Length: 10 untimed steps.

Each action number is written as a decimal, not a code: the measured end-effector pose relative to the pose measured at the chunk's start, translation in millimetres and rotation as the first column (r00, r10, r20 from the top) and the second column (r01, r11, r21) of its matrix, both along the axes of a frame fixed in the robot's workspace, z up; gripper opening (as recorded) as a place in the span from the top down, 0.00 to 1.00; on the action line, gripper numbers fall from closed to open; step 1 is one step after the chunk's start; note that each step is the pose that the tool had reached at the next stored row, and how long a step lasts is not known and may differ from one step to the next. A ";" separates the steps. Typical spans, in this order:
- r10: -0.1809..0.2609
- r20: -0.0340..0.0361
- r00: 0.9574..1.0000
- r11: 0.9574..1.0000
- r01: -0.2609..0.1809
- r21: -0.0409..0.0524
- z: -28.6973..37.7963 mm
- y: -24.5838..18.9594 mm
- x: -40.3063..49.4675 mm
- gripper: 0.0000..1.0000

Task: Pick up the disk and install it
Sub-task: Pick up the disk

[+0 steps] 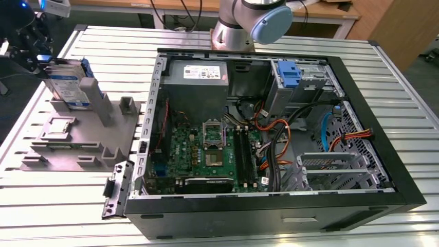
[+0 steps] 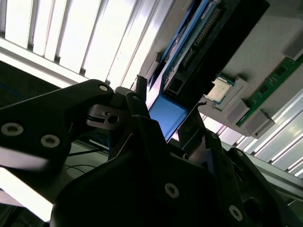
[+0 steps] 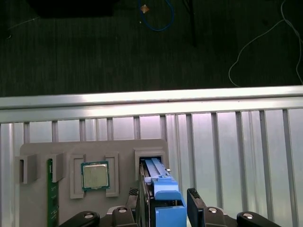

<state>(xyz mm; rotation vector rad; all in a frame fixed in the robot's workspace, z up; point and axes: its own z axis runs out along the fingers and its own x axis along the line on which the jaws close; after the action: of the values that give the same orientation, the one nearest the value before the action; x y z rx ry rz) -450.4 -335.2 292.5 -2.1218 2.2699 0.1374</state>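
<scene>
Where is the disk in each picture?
Exterior view: the disk stands upright in the grey fixture block, at the exterior view's left.
First wrist view: edge-on in the block's slot, near the processor chip.
Second wrist view: its blue end, near that chip.
Shared landmark: the fixture block.

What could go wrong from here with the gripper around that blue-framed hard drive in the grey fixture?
1. The silver-grey hard drive in its blue plastic carrier stands in a slot of the grey fixture block; a tilted lift by the gripper could jam it.
2. The square silver processor chip and green memory stick sit close beside it and might get knocked.
</scene>
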 end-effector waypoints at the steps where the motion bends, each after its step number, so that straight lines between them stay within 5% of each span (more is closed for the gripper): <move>1: 0.000 -0.001 1.000 1.000 0.000 -0.001 -0.2 0.0 0.0 0.48; 6: 0.000 -0.005 1.000 1.000 0.000 -0.015 -1.3 -0.4 0.0 0.48; 10: 0.000 -0.007 1.000 1.000 0.000 -0.015 -3.4 -0.9 0.0 0.48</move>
<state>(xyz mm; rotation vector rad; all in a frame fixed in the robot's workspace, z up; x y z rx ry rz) -450.4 -336.2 289.1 -2.1320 2.2820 0.1283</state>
